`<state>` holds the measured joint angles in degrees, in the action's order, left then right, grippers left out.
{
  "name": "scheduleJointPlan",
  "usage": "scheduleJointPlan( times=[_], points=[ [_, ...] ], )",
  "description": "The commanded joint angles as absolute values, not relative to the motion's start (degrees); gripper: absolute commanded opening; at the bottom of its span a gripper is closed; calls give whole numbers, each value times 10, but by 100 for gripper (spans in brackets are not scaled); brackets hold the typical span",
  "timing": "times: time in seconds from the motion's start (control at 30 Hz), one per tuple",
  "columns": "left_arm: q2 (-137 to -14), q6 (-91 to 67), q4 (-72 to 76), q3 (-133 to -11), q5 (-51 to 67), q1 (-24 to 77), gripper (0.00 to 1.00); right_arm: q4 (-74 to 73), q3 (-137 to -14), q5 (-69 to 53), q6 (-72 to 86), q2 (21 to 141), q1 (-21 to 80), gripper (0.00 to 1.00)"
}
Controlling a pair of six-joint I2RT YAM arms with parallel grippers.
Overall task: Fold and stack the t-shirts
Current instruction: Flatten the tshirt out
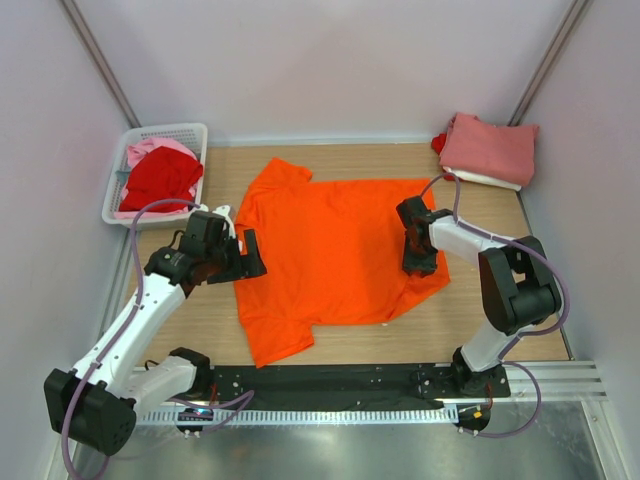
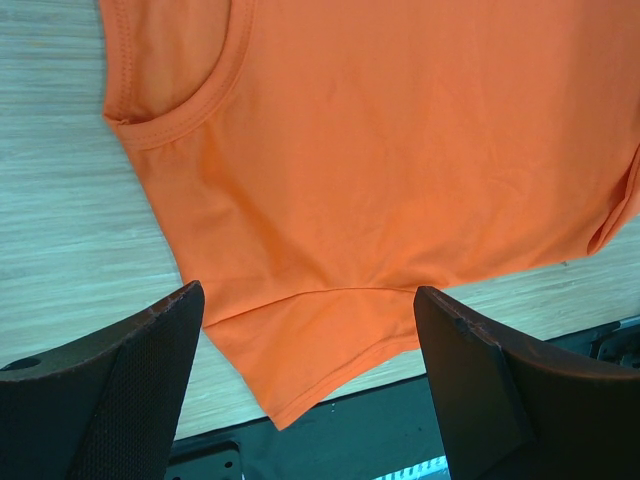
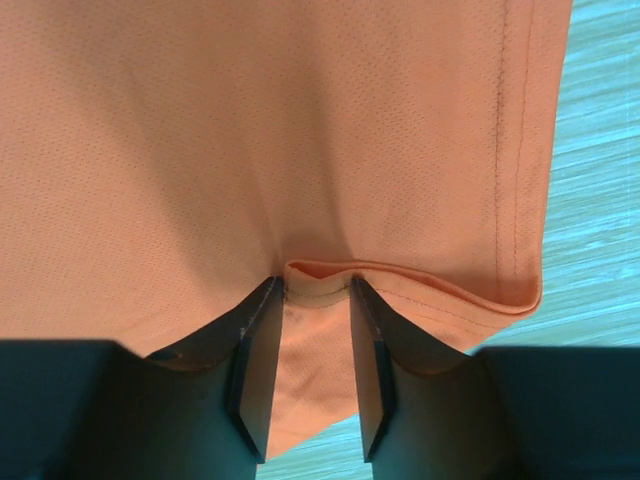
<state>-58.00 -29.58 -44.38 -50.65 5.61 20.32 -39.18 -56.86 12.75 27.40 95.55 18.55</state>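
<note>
Right fingers (image 3: 258, 370) are closing on the orange t-shirt (image 3: 300, 150) hem, which is likely soft and limp. Left fingers (image 2: 110, 400) gape empty — take the edge between them.

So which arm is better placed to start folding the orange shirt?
Right: the right gripper is closing its jaws on the hem of the orange shirt; the left gripper stands open, holding nothing.

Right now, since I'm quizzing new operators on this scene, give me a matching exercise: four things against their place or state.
1 orange t-shirt
2 basket
3 folded stack
4 left gripper

A far right corner
B spread flat in the middle
C far left corner
D jaws wide open

Pairs: 1-B, 2-C, 3-A, 4-D
</note>
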Motion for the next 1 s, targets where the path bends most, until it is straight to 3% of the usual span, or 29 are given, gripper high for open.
scheduleJointPlan(
  times=[0.0,0.23,0.37,0.53,0.57,0.73,0.97],
  points=[
    [-576,-294,-427,-507,53,206,86,-379,-564,145,280,955,187,38],
    [-577,-294,-427,-507,53,207,86,-394,-567,161,281,932,187,20],
    [-577,-294,-427,-507,51,207,87,-412,-565,167,284,901,188,16],
    [-585,-299,-428,-507,40,207,86,-439,-540,162,294,822,187,7],
    [-588,-303,-432,-507,38,207,86,-440,-533,160,300,806,187,1],
    [-590,-327,-454,-519,35,208,85,-450,-481,175,358,673,234,1],
    [-534,-422,-483,-485,113,216,83,-424,-391,96,507,506,236,1]
  ],
)
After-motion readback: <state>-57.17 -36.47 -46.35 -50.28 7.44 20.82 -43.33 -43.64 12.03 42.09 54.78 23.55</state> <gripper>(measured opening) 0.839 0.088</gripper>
